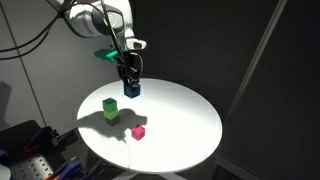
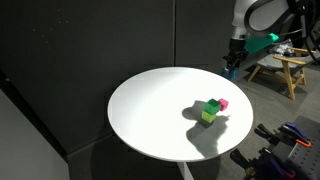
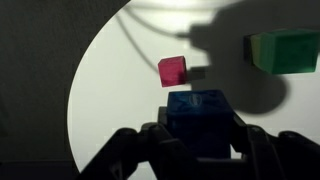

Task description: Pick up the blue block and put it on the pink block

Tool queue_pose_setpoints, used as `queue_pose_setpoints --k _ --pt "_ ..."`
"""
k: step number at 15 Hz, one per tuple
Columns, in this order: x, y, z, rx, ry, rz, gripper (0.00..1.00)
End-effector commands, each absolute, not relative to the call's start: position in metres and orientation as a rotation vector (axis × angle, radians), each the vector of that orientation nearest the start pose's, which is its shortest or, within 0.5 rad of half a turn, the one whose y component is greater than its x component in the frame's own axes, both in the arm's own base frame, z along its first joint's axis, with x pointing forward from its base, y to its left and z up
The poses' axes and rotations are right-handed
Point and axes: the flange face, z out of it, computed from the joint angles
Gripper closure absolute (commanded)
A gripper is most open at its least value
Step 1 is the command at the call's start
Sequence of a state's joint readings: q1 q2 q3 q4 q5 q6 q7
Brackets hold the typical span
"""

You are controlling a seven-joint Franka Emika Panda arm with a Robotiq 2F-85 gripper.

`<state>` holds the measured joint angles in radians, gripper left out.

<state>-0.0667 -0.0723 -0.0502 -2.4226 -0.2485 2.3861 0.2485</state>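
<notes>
My gripper (image 1: 131, 85) is shut on the blue block (image 1: 132, 89) and holds it above the far part of the round white table (image 1: 185, 125). In the wrist view the blue block (image 3: 197, 116) sits between the dark fingers (image 3: 199, 140). The pink block (image 1: 138, 131) rests on the table nearer the front, apart from the gripper; it also shows in the wrist view (image 3: 172, 70) and in an exterior view (image 2: 223, 103), partly behind the green cube.
A yellow-green cube (image 1: 110, 108) stands in a stack beside the pink block, also seen in an exterior view (image 2: 211, 109) and the wrist view (image 3: 285, 50). Black walls surround the table. A wooden chair (image 2: 282, 68) stands behind.
</notes>
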Motion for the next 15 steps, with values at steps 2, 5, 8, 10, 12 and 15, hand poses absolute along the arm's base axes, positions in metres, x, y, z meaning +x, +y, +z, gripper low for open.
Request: queue_pose_setpoints --k 2,5,8,10,12,15 --pt "0.474 -0.069 0.324 -3.268 0.350 -0.072 0.68" --pt "0.476 -0.076 0.310 -3.257 0.371 -0.024 0.68" --pt "0.477 -0.081 0.297 -3.251 0.389 0.012 0.68" --pt "0.478 -0.082 0.287 -3.249 0.390 0.028 0.68" --pt "0.480 -0.083 0.277 -3.249 0.390 0.036 0.68" --pt "0.484 -0.086 0.263 -3.251 0.400 0.043 0.68"
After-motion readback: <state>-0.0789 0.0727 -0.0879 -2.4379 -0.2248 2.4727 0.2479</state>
